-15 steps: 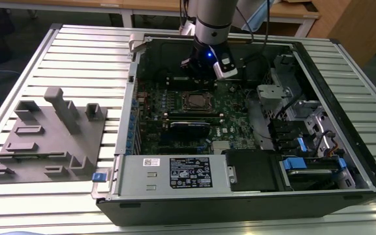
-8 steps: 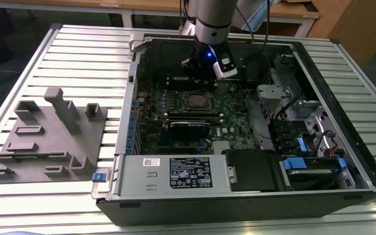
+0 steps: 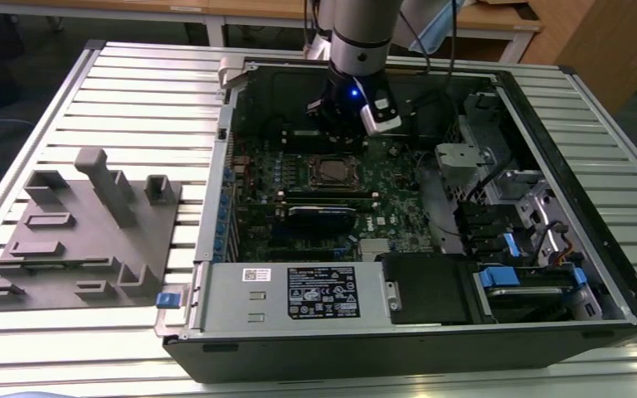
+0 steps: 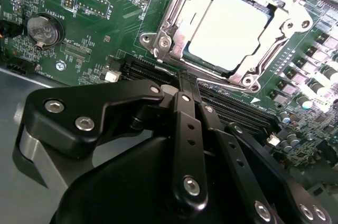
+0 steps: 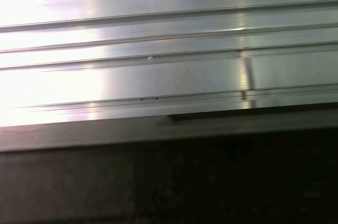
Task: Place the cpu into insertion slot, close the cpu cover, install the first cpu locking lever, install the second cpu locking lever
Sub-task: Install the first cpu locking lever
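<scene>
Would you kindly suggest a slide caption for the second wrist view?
The pincer hovers near the cpu, which lies on the motherboard framed by the cpu cover.

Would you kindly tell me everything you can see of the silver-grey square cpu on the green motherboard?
The small flat square cpu has a smooth, dull silver-grey metal top that catches bright light. It lies flat and level with the green motherboard, seated inside the thin silvery metal cpu cover frame, which borders it on every side. Nothing rests on its top.
</scene>
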Robot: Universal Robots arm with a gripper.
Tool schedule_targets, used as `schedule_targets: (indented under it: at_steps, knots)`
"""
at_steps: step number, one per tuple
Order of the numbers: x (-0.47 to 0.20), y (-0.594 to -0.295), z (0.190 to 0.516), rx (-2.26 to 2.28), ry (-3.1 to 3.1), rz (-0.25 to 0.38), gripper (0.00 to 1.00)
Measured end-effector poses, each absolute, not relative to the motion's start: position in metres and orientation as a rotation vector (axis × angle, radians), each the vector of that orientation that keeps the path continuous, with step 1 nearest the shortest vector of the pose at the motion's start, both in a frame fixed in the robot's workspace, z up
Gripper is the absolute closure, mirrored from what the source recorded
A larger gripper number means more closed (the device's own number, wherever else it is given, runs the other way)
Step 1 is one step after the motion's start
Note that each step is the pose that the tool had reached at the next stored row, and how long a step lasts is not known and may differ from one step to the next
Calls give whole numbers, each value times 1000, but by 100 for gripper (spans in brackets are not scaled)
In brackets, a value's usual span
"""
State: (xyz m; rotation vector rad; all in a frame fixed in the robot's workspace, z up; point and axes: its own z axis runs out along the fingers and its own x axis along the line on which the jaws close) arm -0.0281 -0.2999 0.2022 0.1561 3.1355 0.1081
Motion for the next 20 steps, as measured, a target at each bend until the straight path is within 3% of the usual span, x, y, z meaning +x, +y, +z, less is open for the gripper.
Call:
schedule_targets:
  at_steps: [20]
  knots:
    - [-28, -300, 200, 378, 3112, 108, 89]
